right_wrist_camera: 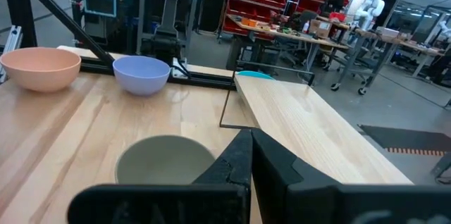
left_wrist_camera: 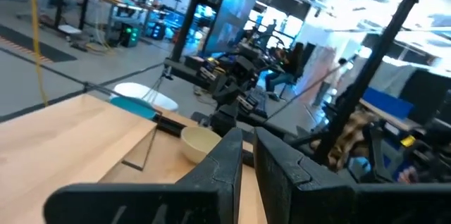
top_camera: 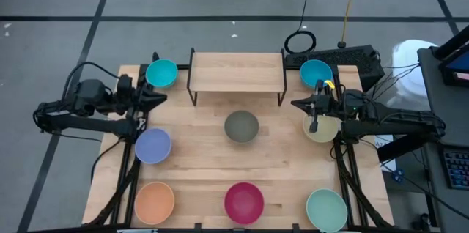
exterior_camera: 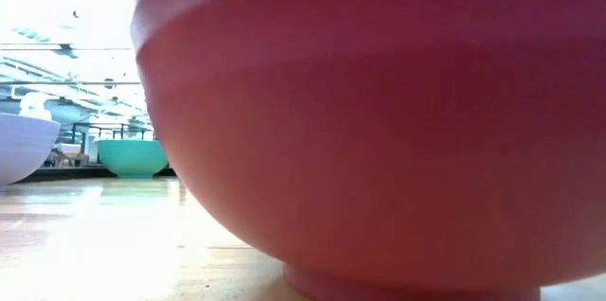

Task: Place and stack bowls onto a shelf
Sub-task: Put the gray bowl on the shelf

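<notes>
The shelf [top_camera: 237,72] stands on its black legs at the table's far middle, its plank top bare. The bowls sit on their bases on the table: cyan-blue ones [top_camera: 161,72] [top_camera: 316,73] on either side of the shelf, olive-grey [top_camera: 241,127] in the centre, cream [top_camera: 322,130], lavender [top_camera: 153,145], orange [top_camera: 154,201], magenta [top_camera: 244,202] and mint green [top_camera: 327,209]. My left gripper [top_camera: 160,98] hovers slightly open between the left cyan-blue and lavender bowls. My right gripper [top_camera: 296,105] hovers shut, its wrist above the cream bowl, pointing toward the olive-grey bowl [right_wrist_camera: 165,157].
The magenta bowl [exterior_camera: 379,131] fills most of the low view, with the lavender bowl [exterior_camera: 24,145] and a far teal bowl [exterior_camera: 133,156] beside it. Bare tabletop [top_camera: 198,127] lies around the olive-grey bowl. A keyboard [top_camera: 352,57] sits behind the right cyan-blue bowl.
</notes>
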